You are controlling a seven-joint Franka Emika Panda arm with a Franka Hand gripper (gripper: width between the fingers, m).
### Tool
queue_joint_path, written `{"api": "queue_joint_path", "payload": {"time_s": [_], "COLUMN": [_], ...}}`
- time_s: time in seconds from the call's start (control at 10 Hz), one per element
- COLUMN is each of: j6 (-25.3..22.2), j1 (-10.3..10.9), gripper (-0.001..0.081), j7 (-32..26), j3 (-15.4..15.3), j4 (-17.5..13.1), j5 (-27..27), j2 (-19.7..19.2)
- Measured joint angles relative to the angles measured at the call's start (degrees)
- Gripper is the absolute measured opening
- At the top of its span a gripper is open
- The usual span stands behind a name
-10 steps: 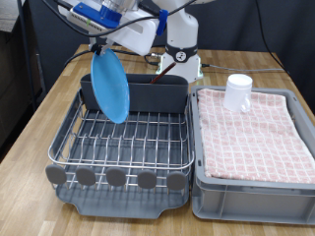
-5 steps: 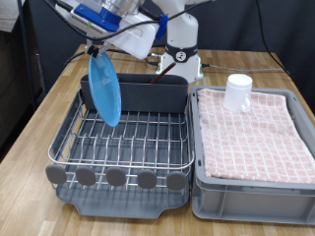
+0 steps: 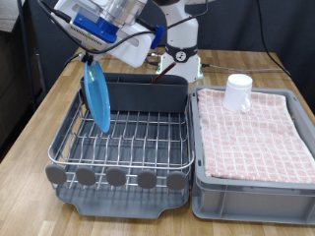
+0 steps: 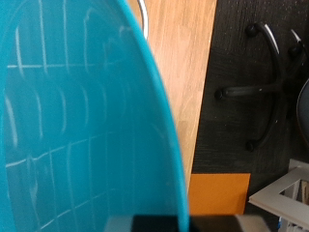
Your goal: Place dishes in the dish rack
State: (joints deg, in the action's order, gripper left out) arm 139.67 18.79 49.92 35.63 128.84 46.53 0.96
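My gripper [image 3: 92, 61] grips the round bright-blue plate [image 3: 97, 96] on edge, upright, over the silver wire rack's [image 3: 123, 141] left side.

arm [image 3: 182, 34]: white segments | wrist: blue-and-white housing | cables: black, looped

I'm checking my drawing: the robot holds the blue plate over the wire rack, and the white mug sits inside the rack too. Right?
Not quite. The exterior view shows the white mug on the pink checked cloth in the bin beside the rack, not inside it. The gripper does hold the blue plate over the wire rack.
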Motion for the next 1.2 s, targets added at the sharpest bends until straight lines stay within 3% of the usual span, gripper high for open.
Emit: {"api": "queue_joint_path", "payload": {"time_s": [0.4, 0.8, 1.2], "j6": [4.1, 8.4, 9.3], "j1": [-0.2, -0.5, -0.5], "gripper": [0.0018, 0.0018, 0.0018], "j7": [-4.5, -5.3, -5.2], "j3": [1.5, 2.6, 2.8], "j4": [0.0, 0.5, 0.9], "j5": [0.3, 0.3, 0.2], "j2": [-2.9, -5.8, -6.8]}}
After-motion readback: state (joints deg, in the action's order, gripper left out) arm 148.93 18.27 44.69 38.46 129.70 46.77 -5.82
